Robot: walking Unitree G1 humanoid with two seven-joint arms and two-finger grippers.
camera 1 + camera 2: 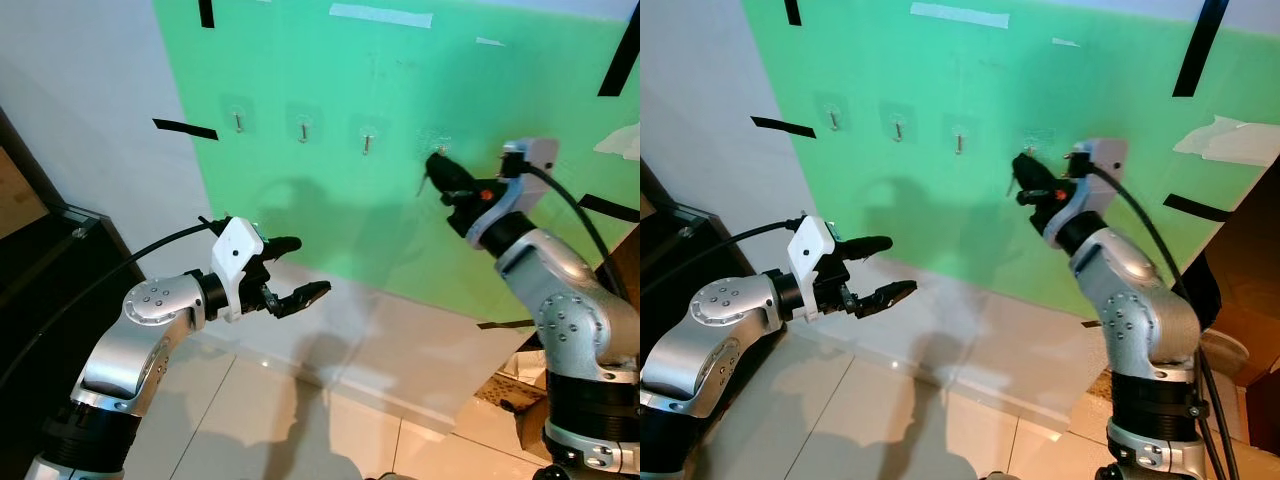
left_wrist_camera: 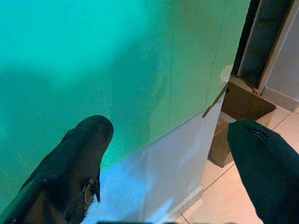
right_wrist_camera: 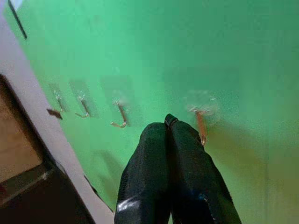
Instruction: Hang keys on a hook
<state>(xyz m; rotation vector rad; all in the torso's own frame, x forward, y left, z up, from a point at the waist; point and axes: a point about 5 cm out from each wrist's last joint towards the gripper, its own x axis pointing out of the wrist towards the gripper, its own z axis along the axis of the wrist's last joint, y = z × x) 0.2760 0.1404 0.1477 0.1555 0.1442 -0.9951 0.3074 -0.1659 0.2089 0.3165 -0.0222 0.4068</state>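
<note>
Four small metal hooks on clear pads run in a row across the green wall: first hook (image 1: 238, 121), second hook (image 1: 303, 130), third hook (image 1: 367, 142), fourth hook (image 1: 440, 148). My right gripper (image 1: 437, 160) is raised against the wall just below the fourth hook (image 3: 201, 127), its fingers pressed shut. A thin dark piece of the keys (image 1: 423, 183) hangs from the fingertips; the rest is hidden. My left gripper (image 1: 300, 270) hovers open and empty lower down, below the hooks and apart from the wall.
Black tape strips (image 1: 185, 128) and white tape (image 1: 380, 14) are stuck on the wall. A dark cabinet (image 1: 40, 250) stands at the left. A white panel (image 1: 400, 350) runs below the green sheet. Cardboard boxes (image 1: 515, 400) sit on the tiled floor at lower right.
</note>
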